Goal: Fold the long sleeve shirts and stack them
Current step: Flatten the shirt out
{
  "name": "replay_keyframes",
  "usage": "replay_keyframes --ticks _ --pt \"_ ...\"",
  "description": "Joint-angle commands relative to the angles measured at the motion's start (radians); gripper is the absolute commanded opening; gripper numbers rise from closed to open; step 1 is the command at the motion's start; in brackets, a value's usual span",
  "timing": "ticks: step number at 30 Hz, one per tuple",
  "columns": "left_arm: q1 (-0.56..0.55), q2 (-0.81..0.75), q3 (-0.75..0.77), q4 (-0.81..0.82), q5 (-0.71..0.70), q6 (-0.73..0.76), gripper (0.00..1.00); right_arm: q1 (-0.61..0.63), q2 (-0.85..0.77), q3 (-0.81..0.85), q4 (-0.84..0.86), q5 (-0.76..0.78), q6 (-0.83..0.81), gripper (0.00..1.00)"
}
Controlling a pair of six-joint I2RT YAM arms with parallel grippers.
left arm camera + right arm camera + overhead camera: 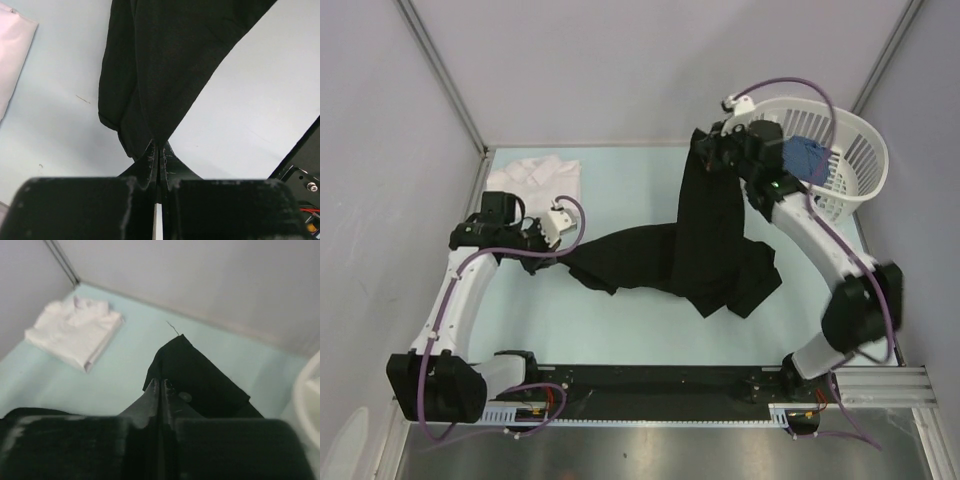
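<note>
Presently the black shirt [710, 250] is strung between both arms. One part is pinched in the left gripper [157, 150], whose fingers are pressed together on the cloth, and another in the right gripper [161, 385], likewise clamped on a fold. From the right gripper, lifted near the far edge of the table [620, 340], the cloth drops in a long strip toward the near edge. From its bunched lower end a narrower band runs leftward to the left gripper, low near the left edge. So the bulk lies crumpled right of centre, nearer the right arm. The white shirt [535, 175] sits folded at the far left corner, just beyond the left gripper and apart from the black cloth. A basket [865, 170] stands at the far right corner, behind the right arm. Spreading the black shirt flat looks like the next need; I judge that calls for drawing the two held points apart along one line.
</note>
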Motion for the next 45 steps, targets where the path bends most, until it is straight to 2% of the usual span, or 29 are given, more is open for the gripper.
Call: replay_keyframes --ticks 1,2,3,4,6,8,9,10,12,13,15,16,18,19,24,27,30,36,38,41,42,43,45 --pt "0.001 0.02 0.0 0.056 -0.007 -0.02 0.0 -0.06 0.26 0.213 -0.179 -0.232 0.01 0.3" --pt "0.001 0.028 -0.004 0.08 -0.021 -0.038 0.0 -0.074 0.303 0.315 -0.248 -0.269 0.01 0.48" --pt "0.001 0.043 -0.009 0.091 -0.055 -0.047 0.0 -0.095 0.343 0.347 -0.309 -0.341 0.012 0.64" --pt "0.001 0.054 -0.01 0.103 -0.07 -0.082 0.0 -0.138 0.343 0.359 -0.386 -0.367 0.018 0.91" --pt "0.004 0.076 -0.001 0.126 -0.075 -0.119 0.0 -0.182 0.279 0.304 -0.414 -0.463 0.015 0.98" --pt "0.007 0.112 0.025 0.125 -0.028 -0.182 0.0 -0.241 0.213 0.229 -0.446 -0.511 0.009 1.0" --pt "0.009 0.128 0.033 0.122 -0.006 -0.205 0.0 -0.256 0.17 0.141 -0.458 -0.572 0.0 1.0" --pt "0.009 0.152 0.042 0.119 0.04 -0.242 0.0 -0.274 0.088 0.093 -0.483 -0.596 -0.008 1.0" --pt "0.009 0.178 0.069 0.119 0.071 -0.273 0.0 -0.307 -0.006 -0.055 -0.512 -0.646 -0.059 0.98" --pt "0.01 0.207 0.08 0.119 0.089 -0.297 0.0 -0.313 -0.095 -0.103 -0.535 -0.651 -0.071 0.93" --pt "0.012 0.238 0.12 0.114 0.098 -0.317 0.0 -0.321 -0.166 -0.199 -0.567 -0.662 -0.172 0.86" --pt "0.013 0.256 0.137 0.107 0.101 -0.331 0.0 -0.321 -0.23 -0.281 -0.589 -0.657 -0.204 0.79" --pt "0.021 0.309 0.192 0.091 0.111 -0.343 0.0 -0.322 -0.275 -0.354 -0.598 -0.642 -0.279 0.71" --pt "0.023 0.326 0.213 0.074 0.115 -0.368 0.0 -0.322 -0.287 -0.425 -0.597 -0.627 -0.299 0.64" --pt "0.104 0.462 0.378 0.008 0.201 -0.444 0.0 -0.312 -0.224 -0.53 -0.554 -0.544 -0.326 0.55" --pt "0.109 0.485 0.416 -0.001 0.189 -0.454 0.0 -0.304 -0.126 -0.527 -0.543 -0.504 -0.312 0.55" --pt "0.107 0.491 0.419 -0.002 0.186 -0.457 0.0 -0.304 -0.063 -0.527 -0.483 -0.492 -0.292 0.6" --pt "0.107 0.478 0.361 0.025 0.171 -0.451 0.0 -0.273 0.035 -0.478 -0.365 -0.501 -0.217 0.7" --pt "0.109 0.467 0.338 0.033 0.166 -0.449 0.0 -0.275 0.055 -0.46 -0.351 -0.521 -0.203 0.69" --pt "0.109 0.455 0.321 0.04 0.158 -0.449 0.0 -0.279 0.084 -0.423 -0.334 -0.556 -0.205 0.38" --pt "0.107 0.45 0.318 0.05 0.157 -0.452 0.0 -0.284 0.089 -0.388 -0.342 -0.573 -0.203 0.23" --pt "0.107 0.445 0.309 0.056 0.155 -0.455 0.0 -0.287 0.089 -0.37 -0.346 -0.596 -0.197 0.19" --pt "0.107 0.432 0.303 0.065 0.149 -0.461 0.0 -0.29 0.081 -0.32 -0.378 -0.616 -0.179 0.19"
